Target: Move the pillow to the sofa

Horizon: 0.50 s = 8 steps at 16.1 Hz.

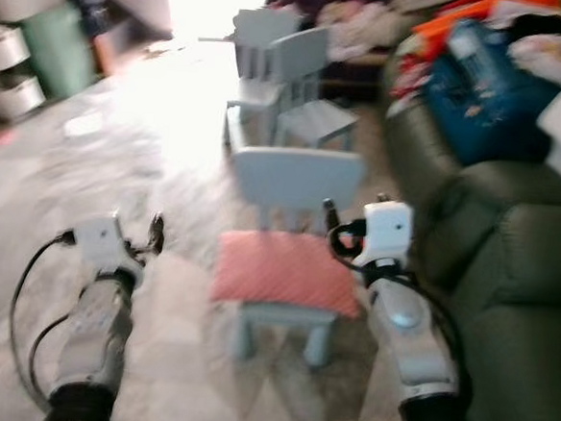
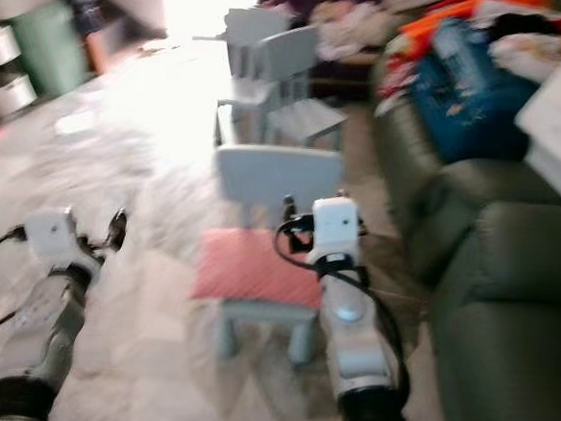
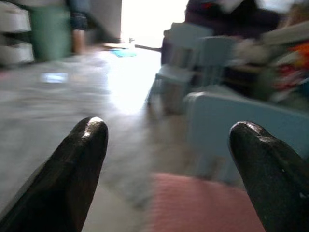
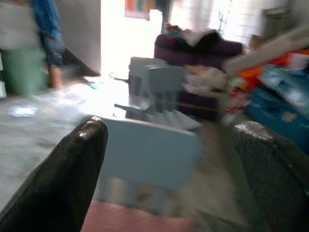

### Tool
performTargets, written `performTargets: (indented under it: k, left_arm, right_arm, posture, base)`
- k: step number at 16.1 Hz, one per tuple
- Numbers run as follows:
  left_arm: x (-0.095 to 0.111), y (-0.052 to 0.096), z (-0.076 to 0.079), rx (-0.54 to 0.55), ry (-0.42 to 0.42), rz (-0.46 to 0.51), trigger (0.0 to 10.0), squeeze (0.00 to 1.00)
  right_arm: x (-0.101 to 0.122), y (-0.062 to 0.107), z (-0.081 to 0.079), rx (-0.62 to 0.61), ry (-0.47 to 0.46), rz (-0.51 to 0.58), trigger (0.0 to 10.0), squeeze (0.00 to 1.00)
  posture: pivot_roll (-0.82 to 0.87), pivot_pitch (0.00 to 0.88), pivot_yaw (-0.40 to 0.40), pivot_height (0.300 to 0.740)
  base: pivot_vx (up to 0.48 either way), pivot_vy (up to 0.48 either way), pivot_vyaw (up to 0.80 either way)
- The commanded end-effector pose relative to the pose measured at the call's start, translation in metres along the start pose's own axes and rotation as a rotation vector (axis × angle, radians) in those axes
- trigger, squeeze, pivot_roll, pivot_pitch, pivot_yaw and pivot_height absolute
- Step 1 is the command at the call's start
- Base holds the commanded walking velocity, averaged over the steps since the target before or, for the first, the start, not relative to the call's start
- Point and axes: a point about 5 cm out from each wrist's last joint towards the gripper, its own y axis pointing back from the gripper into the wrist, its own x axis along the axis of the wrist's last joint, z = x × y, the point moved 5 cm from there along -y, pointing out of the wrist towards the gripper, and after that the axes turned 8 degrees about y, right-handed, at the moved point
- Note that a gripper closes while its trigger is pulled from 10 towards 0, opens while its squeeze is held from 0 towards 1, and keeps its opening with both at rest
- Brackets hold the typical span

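A pink-red pillow lies flat on the seat of a small light-blue chair straight ahead. The dark green sofa runs along the right. My left gripper is raised to the left of the chair, and its wrist view shows it open with the pillow low ahead of the fingers. My right gripper hovers by the pillow's right rear corner, close to the chair back. It is open, with the pillow below it. The views are blurred.
Two more light-blue chairs stand further back. The sofa's far end carries a blue bag and clothes. A green bin and white drawers stand far left. Blue cloth hangs by the bin.
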Motion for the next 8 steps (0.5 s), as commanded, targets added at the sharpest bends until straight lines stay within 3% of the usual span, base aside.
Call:
performTargets:
  k: [1,6,8]
  left_arm:
    - [0.0050,0.0010,-0.0090,0.015,-0.024,0.009,10.0,0.00]
    - [0.0016,0.0019,-0.0095,0.023,-0.009,-0.006,10.0,0.00]
    - [-0.0007,0.0016,-0.0090,0.024,-0.024,-0.016,10.0,0.00]
  right_arm:
    - [0.0091,-0.0038,-0.0051,0.002,-0.018,0.025,10.0,0.00]
    - [0.0108,-0.0045,-0.0073,0.004,-0.020,0.031,10.0,0.00]
    - [0.0104,-0.0038,-0.0082,0.005,-0.021,0.031,10.0,0.00]
  posture:
    - [-0.10,0.000,0.036,0.740]
    - [-0.10,0.000,0.038,0.740]
    - [-0.10,0.000,0.038,0.740]
  base:
    - [0.439,0.000,0.00]
    - [0.416,0.000,0.00]
    - [0.000,0.000,0.00]
